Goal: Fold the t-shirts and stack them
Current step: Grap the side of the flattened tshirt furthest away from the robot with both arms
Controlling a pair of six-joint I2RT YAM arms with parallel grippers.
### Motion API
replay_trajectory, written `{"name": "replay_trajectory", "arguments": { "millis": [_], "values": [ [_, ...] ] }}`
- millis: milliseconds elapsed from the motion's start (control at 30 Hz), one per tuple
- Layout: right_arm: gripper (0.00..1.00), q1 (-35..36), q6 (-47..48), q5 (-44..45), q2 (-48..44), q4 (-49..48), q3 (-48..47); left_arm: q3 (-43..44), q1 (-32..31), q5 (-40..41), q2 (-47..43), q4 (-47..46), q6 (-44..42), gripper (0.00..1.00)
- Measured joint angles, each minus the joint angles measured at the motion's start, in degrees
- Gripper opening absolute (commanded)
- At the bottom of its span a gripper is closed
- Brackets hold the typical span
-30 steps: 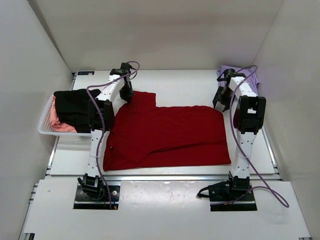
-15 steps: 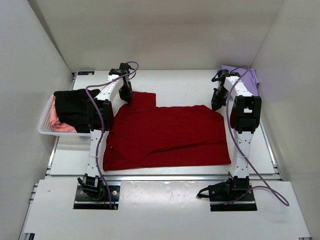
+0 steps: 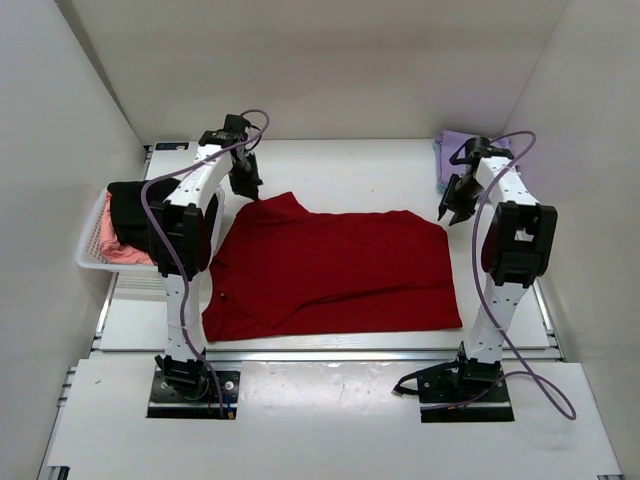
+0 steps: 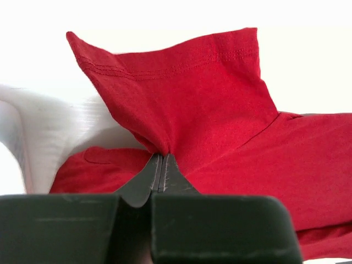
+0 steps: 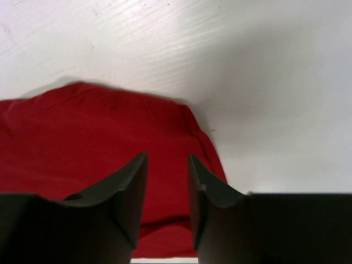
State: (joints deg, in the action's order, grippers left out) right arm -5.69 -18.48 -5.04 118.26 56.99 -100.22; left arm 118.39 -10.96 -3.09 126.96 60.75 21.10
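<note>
Pinches the ten-o'clock sleeve [image 4: 181, 93] of the mid-table deep red cloth t-shirt [image 3: 335, 270] in the clamped left gripper [image 4: 163, 157], holds the right gripper [image 5: 168, 157] narrowly parted, empty, at two o'clock, may drag and bunch it through one-sided pulling.

- Top external view: bright, even, diffuse light. The white walls and table [image 3: 350, 165] read near-white, with no hard glare. Focus is sharp across the frame.
- Shadows in that view are soft and faint, lying close under the arms.
- Left wrist view: the upper frame is overexposed to plain white. The red t-shirt [image 4: 220, 110] is sharp, with its hem stitching legible. A white shape [image 4: 33, 126] at left of frame is blurred. The left gripper [image 4: 161, 159] is dark.
- Right wrist view: a broad soft shadow covers the right of the frame, and the upper left is brighter. The right gripper [image 5: 168, 157] is underexposed and soft.
</note>
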Motion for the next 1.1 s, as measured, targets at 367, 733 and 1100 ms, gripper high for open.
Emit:
{"name": "replay_trajectory", "arguments": {
  "millis": [367, 733, 1100],
  "values": [
    [0.08, 2.97, 0.68, -1.79, 9.18, -2.4, -2.27, -4.79, -0.81, -1.18, -0.09, -1.7, -0.07, 0.0],
    [0.3, 2.49, 2.03, -2.54, 4.81, -6.08, 4.81, -8.85, -0.09, -2.93, -2.32, -2.89, -0.04, 0.0],
    [0.42, -0.44, 2.58, -2.23, -5.7, -8.92, 13.33, -10.32, 0.22, -4.85, -6.4, -3.56, 0.33, 0.0]
  ]
}}
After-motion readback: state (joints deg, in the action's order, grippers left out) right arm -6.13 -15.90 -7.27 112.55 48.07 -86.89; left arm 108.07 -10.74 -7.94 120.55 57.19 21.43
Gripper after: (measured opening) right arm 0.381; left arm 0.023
